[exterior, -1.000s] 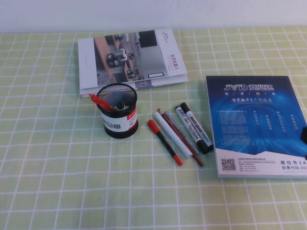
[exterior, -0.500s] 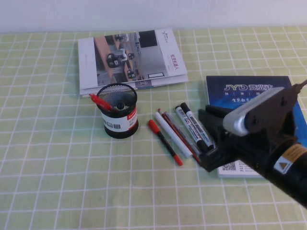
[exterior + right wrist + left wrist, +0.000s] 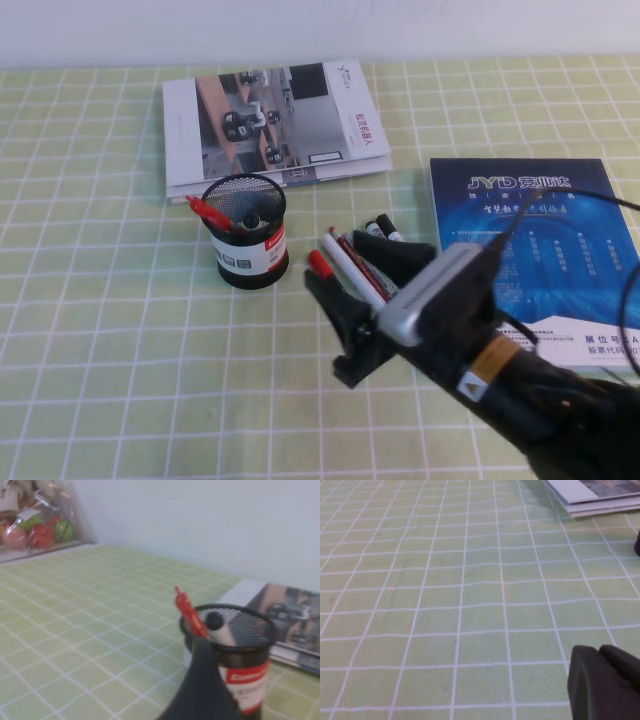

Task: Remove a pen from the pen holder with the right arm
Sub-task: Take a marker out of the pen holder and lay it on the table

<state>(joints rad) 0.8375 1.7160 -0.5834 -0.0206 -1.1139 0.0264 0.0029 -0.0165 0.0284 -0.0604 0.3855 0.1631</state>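
Colours and patterns in your high view:

- Counter (image 3: pixel 100 300): pale green cloth with a white grid, across the whole frame.
- Pen holder (image 3: pixel 250 262), left of centre: black mesh, white label with a red band.
- Pen (image 3: pixel 208 212) at its rim: red.
- Brochure (image 3: pixel 270 120), upper centre: white, with a grey-brown photo.
- Booklet (image 3: pixel 540 230), right: deep blue, white lettering, white foot strip.
- Loose pens, centre: you see one white pen (image 3: pixel 345 258), one red-capped pen (image 3: pixel 319 262) and black-and-white markers (image 3: pixel 385 228).
- Right gripper (image 3: pixel 337 259), centre: black, under a silver-grey housing (image 3: pixel 435 292).
- Left gripper (image 3: pixel 605 685), lower right of your left wrist view: black.
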